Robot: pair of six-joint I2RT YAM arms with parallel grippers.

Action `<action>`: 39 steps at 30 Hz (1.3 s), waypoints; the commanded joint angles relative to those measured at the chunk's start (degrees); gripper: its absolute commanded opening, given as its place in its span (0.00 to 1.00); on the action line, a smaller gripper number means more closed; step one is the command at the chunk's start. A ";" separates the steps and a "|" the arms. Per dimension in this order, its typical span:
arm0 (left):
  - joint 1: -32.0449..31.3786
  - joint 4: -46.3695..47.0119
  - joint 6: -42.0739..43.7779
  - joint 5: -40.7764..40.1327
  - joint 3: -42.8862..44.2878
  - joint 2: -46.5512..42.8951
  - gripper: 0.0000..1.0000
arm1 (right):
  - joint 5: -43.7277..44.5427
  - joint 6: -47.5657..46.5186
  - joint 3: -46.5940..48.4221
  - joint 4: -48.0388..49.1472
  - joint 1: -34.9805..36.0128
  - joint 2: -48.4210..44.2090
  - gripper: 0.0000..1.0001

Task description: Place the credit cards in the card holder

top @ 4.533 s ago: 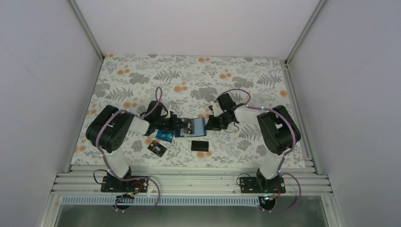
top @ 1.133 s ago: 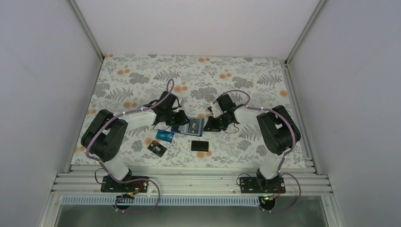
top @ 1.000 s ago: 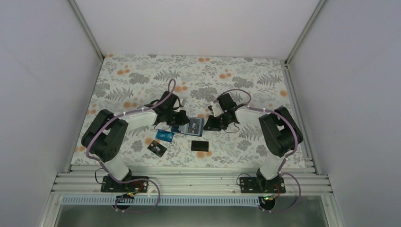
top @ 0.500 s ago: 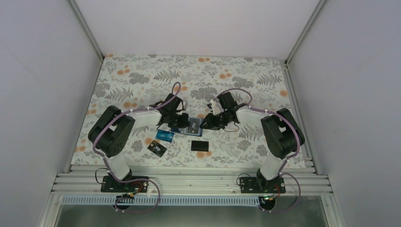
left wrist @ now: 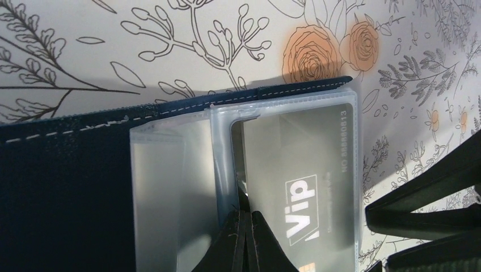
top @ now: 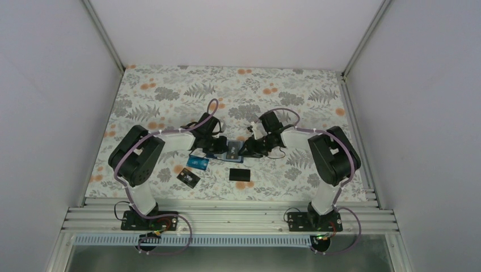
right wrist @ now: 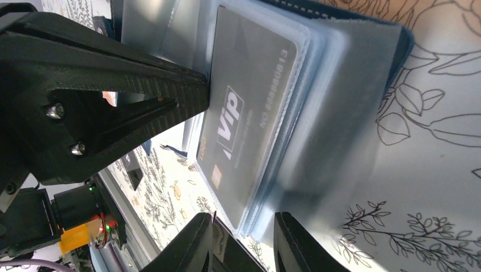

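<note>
Left hand [left wrist: 245, 220] tight against card [left wrist: 298, 170] edge

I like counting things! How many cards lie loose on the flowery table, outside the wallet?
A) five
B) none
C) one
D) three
D: the top view shows a flat teal-blue card, a black card with light markings and a plain black card lying on the flowered tablecloth, while the grey Vip card sits inside the dark navy-blue folding wallet.

The left end effector [top: 218, 148] and right end effector [top: 248, 149] flank the card holder [top: 233, 151].
</note>
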 commanded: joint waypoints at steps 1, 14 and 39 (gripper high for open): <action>-0.26 0.36 0.52 -0.57 -0.57 1.98 0.02 | -1.60 0.53 1.83 1.50 0.40 1.59 0.30; -0.39 1.26 0.24 -0.12 -0.86 2.83 0.02 | -1.99 0.67 2.63 1.54 0.40 2.34 0.29; -0.35 1.85 -0.07 0.66 -1.12 3.35 0.02 | 0.79 1.06 1.55 1.11 0.40 1.31 0.29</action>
